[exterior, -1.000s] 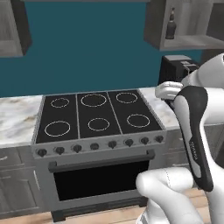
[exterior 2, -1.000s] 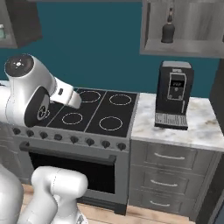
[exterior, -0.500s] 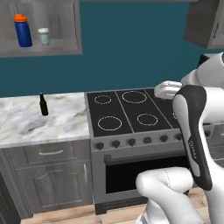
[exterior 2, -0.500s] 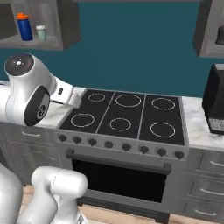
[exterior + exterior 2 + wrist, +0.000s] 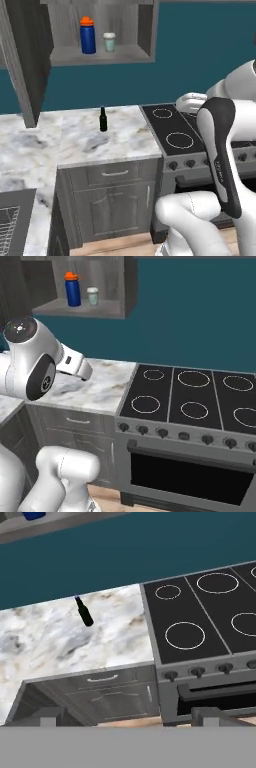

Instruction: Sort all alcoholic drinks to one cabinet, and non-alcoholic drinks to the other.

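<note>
A slim dark green bottle point(image 5: 103, 119) with a purple cap stands upright on the marble counter point(image 5: 75, 145), left of the stove; the hand view shows this alcoholic drink point(image 5: 85, 613) well ahead of my gripper point(image 5: 129, 719). The jaws stand open and hold nothing. The non-alcoholic drinks, a blue bottle with an orange cap point(image 5: 87, 36) and a pale lidded cup point(image 5: 109, 42), sit side by side on the shelf of the open upper cabinet point(image 5: 100, 56). The same blue bottle point(image 5: 72, 290) and cup point(image 5: 92, 296) appear in the right base view.
A black stove point(image 5: 175, 131) with knobs point(image 5: 185, 435) fills the counter to the right. The cabinet's open door point(image 5: 22, 65) hangs at the left. Drawers and a cupboard point(image 5: 115, 200) sit below the counter. A sink rack point(image 5: 12, 222) lies at the lower left.
The base has driven left, so the whole scene slid right: the coffee machine and right cabinet left the pictures, while the left cabinet and counter bottle moved towards the middle. The gripper stayed open.
</note>
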